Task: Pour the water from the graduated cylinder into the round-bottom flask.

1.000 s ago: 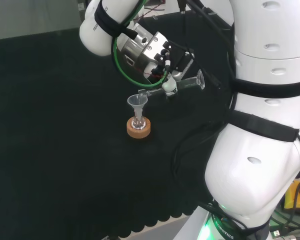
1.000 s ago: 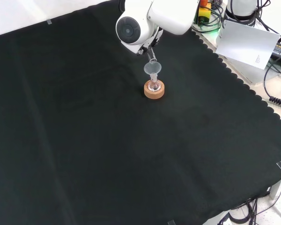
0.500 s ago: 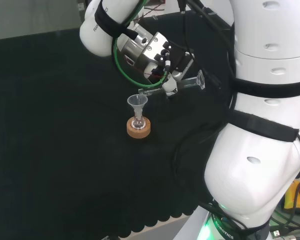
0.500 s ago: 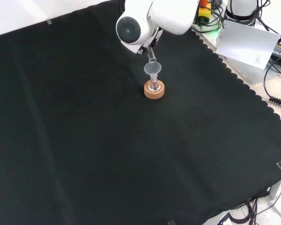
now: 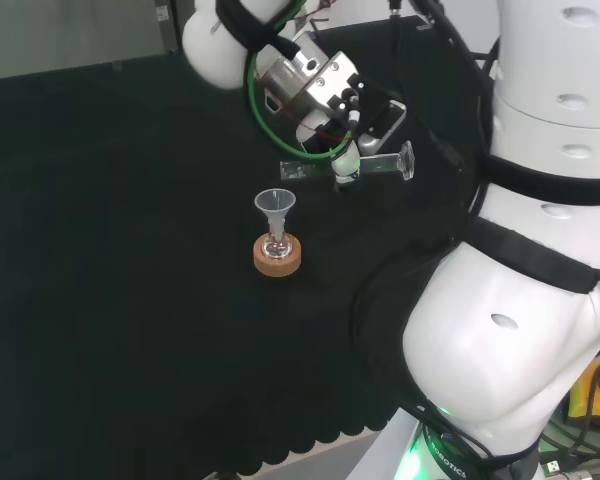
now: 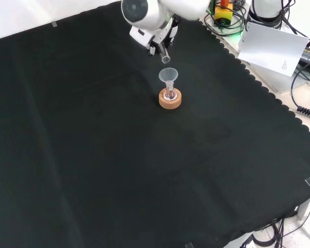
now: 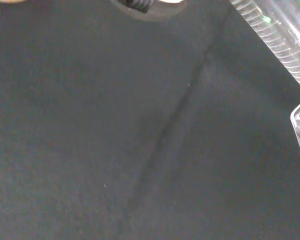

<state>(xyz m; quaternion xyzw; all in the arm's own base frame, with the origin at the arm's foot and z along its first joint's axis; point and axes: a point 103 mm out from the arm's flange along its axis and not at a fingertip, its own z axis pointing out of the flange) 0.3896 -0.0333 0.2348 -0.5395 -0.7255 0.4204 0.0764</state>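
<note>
The hand [image 5: 345, 130] grips the graduated cylinder [image 5: 325, 170] sideways, above the flask [image 5: 277, 244].

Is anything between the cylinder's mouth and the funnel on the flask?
Nothing visible. The hand holds the graduated cylinder about level, up and to the right of the funnel in the head view, with open space between.

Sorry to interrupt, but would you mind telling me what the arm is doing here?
The hand holds a graduated cylinder lying almost level, above the black cloth. Its mouth hangs up and beside the funnel, which sits in the round-bottom flask on a cork ring. No water is seen pouring.
</note>
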